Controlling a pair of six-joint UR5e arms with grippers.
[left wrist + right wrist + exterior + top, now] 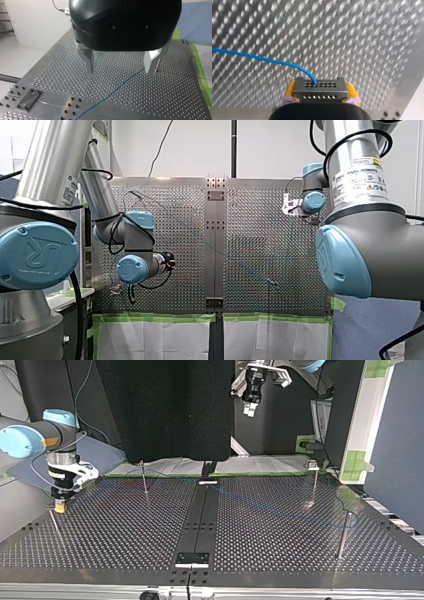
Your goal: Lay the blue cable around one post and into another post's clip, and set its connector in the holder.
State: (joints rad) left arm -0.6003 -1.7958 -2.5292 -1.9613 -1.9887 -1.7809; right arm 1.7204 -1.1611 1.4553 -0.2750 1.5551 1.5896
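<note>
**Right gripper** point(321, 86): the yellow-padded fingers are closed on the grey connector point(319, 93), with one pad against each side. The blue cable point(262, 58) leaves the connector's perforated face and curves away over the perforated bench point(362, 37). In the top view, this gripper sits low at the left edge of the bench, just above the surface. A thin leaning post point(55, 527) is beside it.

**Left gripper** point(119, 71): the metal fingers are open and hold nothing. They hang above the bench, and the cable runs across the surface beneath them. In the top view, this gripper is raised well clear of the bench.

**Cable, top view:** it shows faintly across the right half of the bench, running from the centre strip point(200, 525) toward the near-right post point(343, 535). A far-right post point(314, 487) carries a clip on top.
</note>
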